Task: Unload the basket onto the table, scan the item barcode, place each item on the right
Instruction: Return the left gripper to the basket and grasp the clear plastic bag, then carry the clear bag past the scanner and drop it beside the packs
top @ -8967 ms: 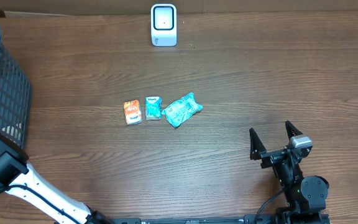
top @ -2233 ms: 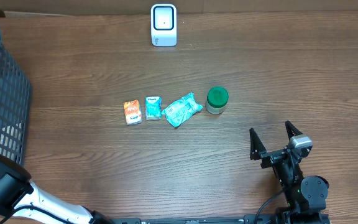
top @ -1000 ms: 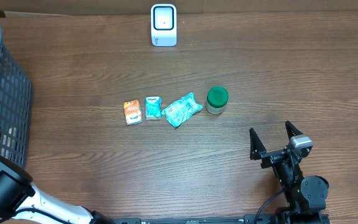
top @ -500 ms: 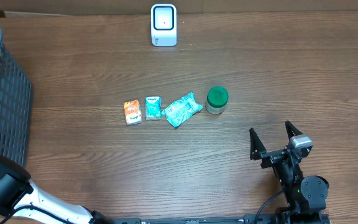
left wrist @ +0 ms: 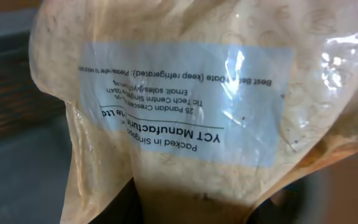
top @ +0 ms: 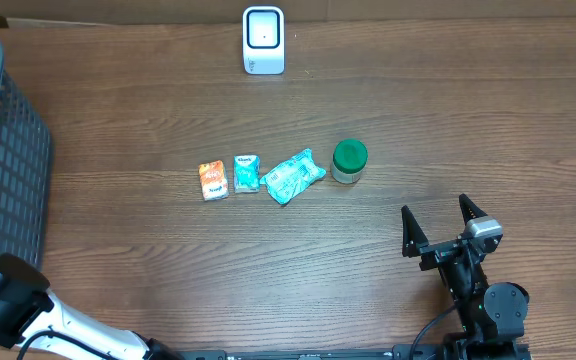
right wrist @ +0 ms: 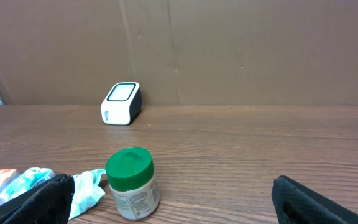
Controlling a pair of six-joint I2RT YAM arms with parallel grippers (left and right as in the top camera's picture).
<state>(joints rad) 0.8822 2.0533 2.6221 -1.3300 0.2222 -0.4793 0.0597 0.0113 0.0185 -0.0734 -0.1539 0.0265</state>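
The left wrist view is filled by a clear bag of beige powder (left wrist: 185, 93) with a pale blue printed label; no barcode shows on this side. My left gripper (left wrist: 191, 210) is shut on the bag's lower end, its dark fingers (left wrist: 114, 208) on either side. From overhead the left arm (top: 13, 300) shows, beside the basket (top: 8, 150). The white scanner (top: 263, 40) stands at the table's far edge, also in the right wrist view as scanner (right wrist: 121, 95). My right gripper (top: 446, 222) rests open near the front right, nothing between its fingers.
On the table's middle lie an orange packet (top: 213, 180), a small teal packet (top: 246, 173), a crumpled teal bag (top: 294, 176) and a green-lidded jar (top: 349, 160). The jar (right wrist: 132, 183) stands just ahead of my right gripper (right wrist: 176, 204). A brown cardboard wall backs the table.
The jar came onto the table after the oldest frame. Over the last second the left arm has shifted slightly at the lower left, and the pale shape seen through the basket mesh is gone.
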